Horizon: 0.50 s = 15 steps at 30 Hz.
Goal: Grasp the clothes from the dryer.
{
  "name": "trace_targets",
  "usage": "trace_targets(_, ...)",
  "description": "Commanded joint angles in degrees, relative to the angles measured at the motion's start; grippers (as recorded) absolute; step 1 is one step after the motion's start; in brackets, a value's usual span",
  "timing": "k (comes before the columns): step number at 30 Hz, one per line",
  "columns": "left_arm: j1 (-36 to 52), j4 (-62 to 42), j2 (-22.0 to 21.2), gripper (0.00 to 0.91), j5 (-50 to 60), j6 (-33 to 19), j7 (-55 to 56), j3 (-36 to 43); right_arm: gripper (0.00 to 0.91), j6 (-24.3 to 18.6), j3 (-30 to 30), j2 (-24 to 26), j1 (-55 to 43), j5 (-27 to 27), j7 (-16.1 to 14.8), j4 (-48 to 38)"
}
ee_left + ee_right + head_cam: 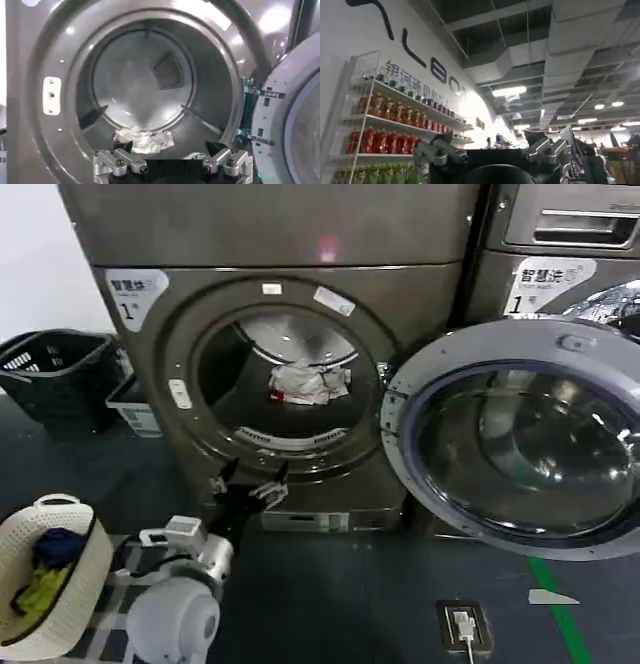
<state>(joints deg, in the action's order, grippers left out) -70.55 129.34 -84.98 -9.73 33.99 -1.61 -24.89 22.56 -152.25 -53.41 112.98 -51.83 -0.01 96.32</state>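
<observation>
1. Dryer (pixel 300 334): big dark bronze metal box, round porthole, glass door (pixel 520 444) swung wide.
2. Clothes (pixel 308 382): small crumpled white bundle on the drum floor.
3. Left hand (pixel 248 481): fingers apart, empty, below the porthole rim.
4. Right hand (pixel 492 150): fingers apart, raised toward the ceiling.

Brushed dark bronze metal on the dryer (pixel 300 244), with a dull sheen and soft glare spots. Smooth bare steel inside the drum (pixel 135 85), faintly reflective. Crumpled, matt white cloth for the clothes (pixel 308 382), deeply wrinkled. Glossy glass in the door (pixel 520 449), ringed by pale, satin-smooth plastic or metal, cannot tell which. Matt black plastic and bright silvery metal fittings on the left claw (pixel 172 150); the same on the right claw (pixel 492 150). White woven-looking basket (pixel 60 589), soft fabric inside. Dark latticed plastic on the crate (pixel 55 374). Dark, matt floor (pixel 330 604).
</observation>
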Motion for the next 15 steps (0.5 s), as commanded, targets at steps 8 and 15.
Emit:
trace_targets(8,-0.07,0.38,0.16,0.907,1.42,-0.51,-0.13,-0.19,0.907,-2.01,-0.55,0.33,0.74,-0.58,-0.19,0.44)
trace_targets(15,0.26,0.12,-0.05,0.907,1.68,-0.46,-0.06,-0.39,0.907,-2.94,-0.42,0.51,0.97,-1.09,-0.05,0.64)
